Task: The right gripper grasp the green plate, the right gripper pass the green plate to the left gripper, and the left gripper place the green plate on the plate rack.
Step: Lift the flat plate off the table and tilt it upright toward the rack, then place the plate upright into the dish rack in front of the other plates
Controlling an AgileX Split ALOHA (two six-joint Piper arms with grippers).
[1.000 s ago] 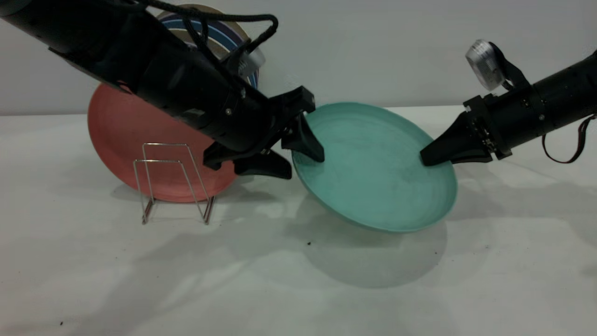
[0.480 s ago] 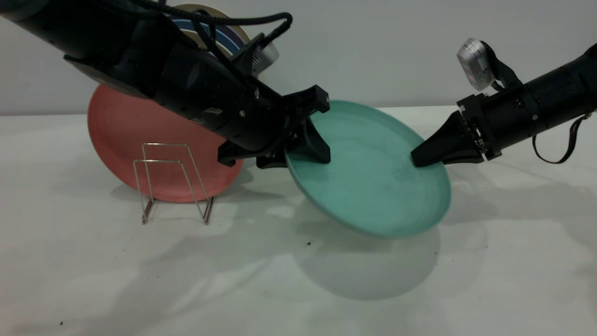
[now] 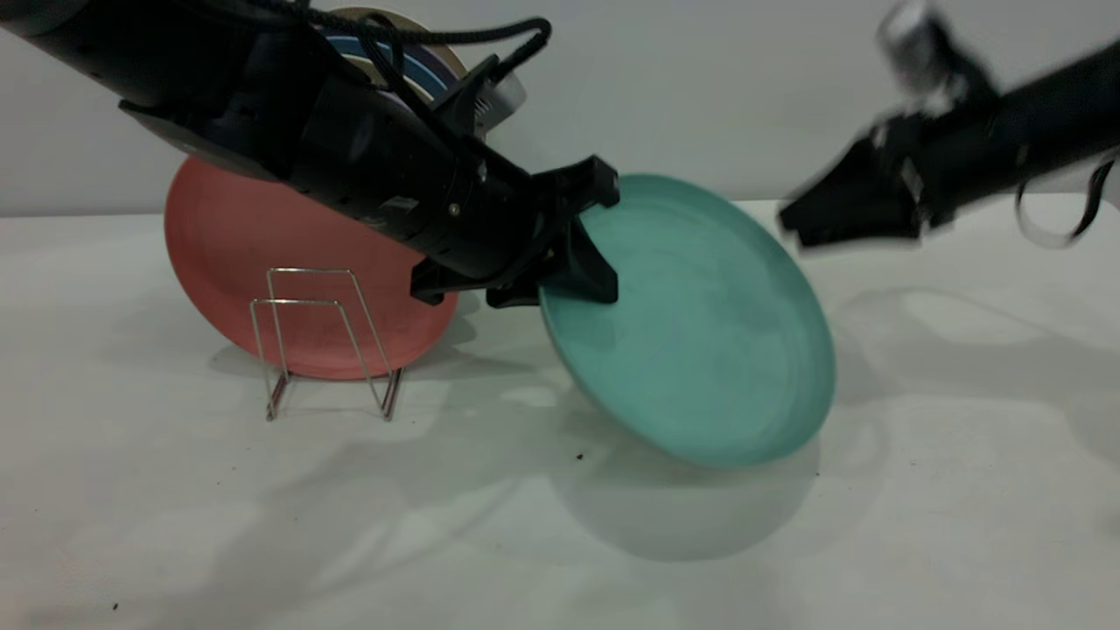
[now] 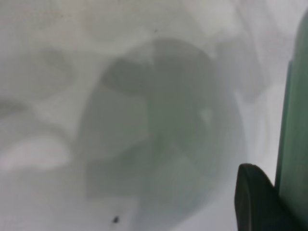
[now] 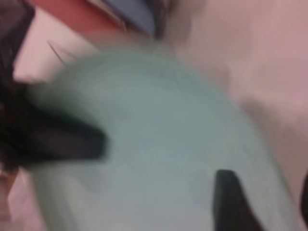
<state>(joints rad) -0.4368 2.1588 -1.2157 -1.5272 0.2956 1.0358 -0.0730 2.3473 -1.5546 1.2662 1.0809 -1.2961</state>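
The green plate [image 3: 700, 341] hangs tilted above the table, its lower edge close to the surface. My left gripper [image 3: 569, 271] is shut on the plate's left rim and holds it alone. The left wrist view shows one fingertip [image 4: 255, 202] against the plate's edge [image 4: 294, 134]. My right gripper [image 3: 792, 223] is open and clear of the plate, above its upper right rim. In the right wrist view [image 5: 264, 202] the plate [image 5: 159, 144] lies beyond it. The wire plate rack [image 3: 324, 341] stands at the left.
A salmon-pink plate [image 3: 227, 254] leans upright in the rack. A striped plate [image 3: 420, 61] stands behind the left arm against the wall. The white table [image 3: 560, 542] stretches across the front.
The right gripper has let go of the plate's right rim and pulled up and away. The left gripper has closed on the left rim; the plate now tilts more steeply.
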